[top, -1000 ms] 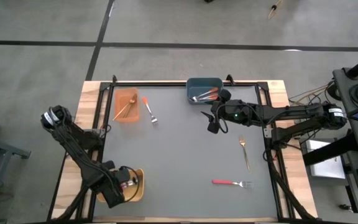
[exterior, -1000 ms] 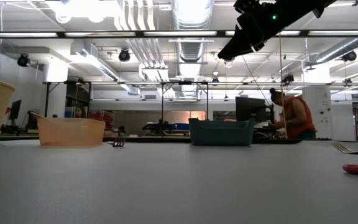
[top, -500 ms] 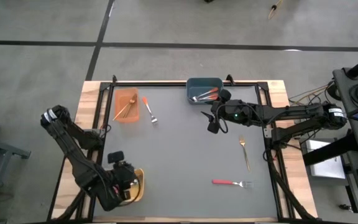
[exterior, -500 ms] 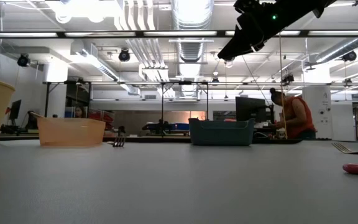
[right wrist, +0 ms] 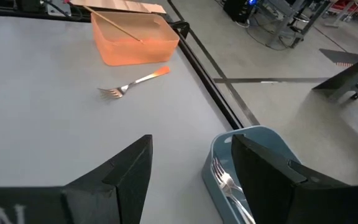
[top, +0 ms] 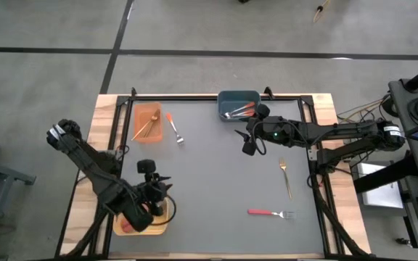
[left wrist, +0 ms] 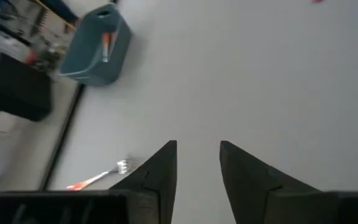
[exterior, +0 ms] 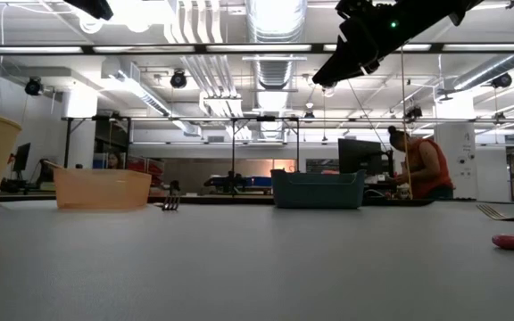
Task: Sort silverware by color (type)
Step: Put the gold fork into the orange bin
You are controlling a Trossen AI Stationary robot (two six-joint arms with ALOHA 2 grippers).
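Note:
My left gripper (top: 162, 193) hovers open over the far right corner of the yellow bin (top: 160, 226), nothing between its fingers (left wrist: 157, 171). A red-handled piece (top: 125, 223) lies in that bin. My right gripper (top: 249, 142) hangs open and empty just near of the blue-grey bin (top: 238, 96), which holds forks (right wrist: 229, 183). On the mat lie an orange-handled fork (top: 174, 127), a gold fork (top: 285, 174) and a red-handled fork (top: 270, 212). The orange bin (top: 147, 130) holds a gold spoon (top: 145, 126).
The grey mat's middle (top: 216, 181) lies bare between the two arms. A black frame rail (top: 216, 96) runs along the far edge behind the bins. In the low view a person (exterior: 418, 165) stands in the room beyond the table.
My left gripper has risen from inside the yellow bin and swung toward the table's middle, tipping from pointing down to slanting forward and rolling about its own line. The bin's inside, with a red-handled piece, now shows.

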